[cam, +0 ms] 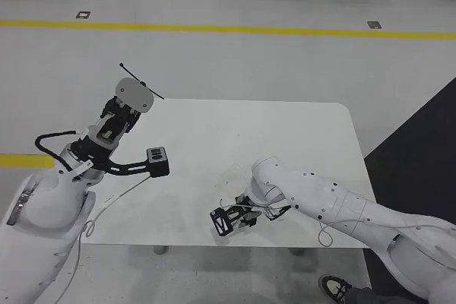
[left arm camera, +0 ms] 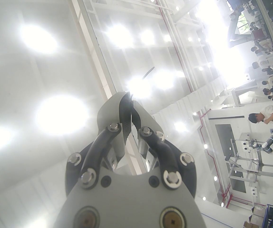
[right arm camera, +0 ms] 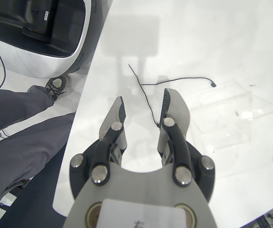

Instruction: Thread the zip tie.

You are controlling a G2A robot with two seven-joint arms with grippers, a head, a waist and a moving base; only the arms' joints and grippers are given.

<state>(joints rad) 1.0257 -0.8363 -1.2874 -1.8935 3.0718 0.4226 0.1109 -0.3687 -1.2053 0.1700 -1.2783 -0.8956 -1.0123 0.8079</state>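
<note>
Threading looks unstarted: the left gripper (left arm camera: 128, 97), raised by the table's (cam: 289, 137) corner, pinches a straight zip tie (left arm camera: 148, 73); the right gripper (right arm camera: 143, 95) gapes empty above the table.

Three thin black zip ties, none threaded. Held tie (cam: 142, 80) is clamped near mid-length in the closed left pincer (left arm camera: 128, 96) and raised in the air near the far-left corner of the table (cam: 289, 129), both ends sticking out free. Two more are laid flat on the table. The straight tie (right arm camera: 136, 77) is run diagonally, small head at one end. The curved tie (right arm camera: 186, 78) is arced away from it, head at the outer end, tail tip touching or just beside the straight tie's shaft
</note>
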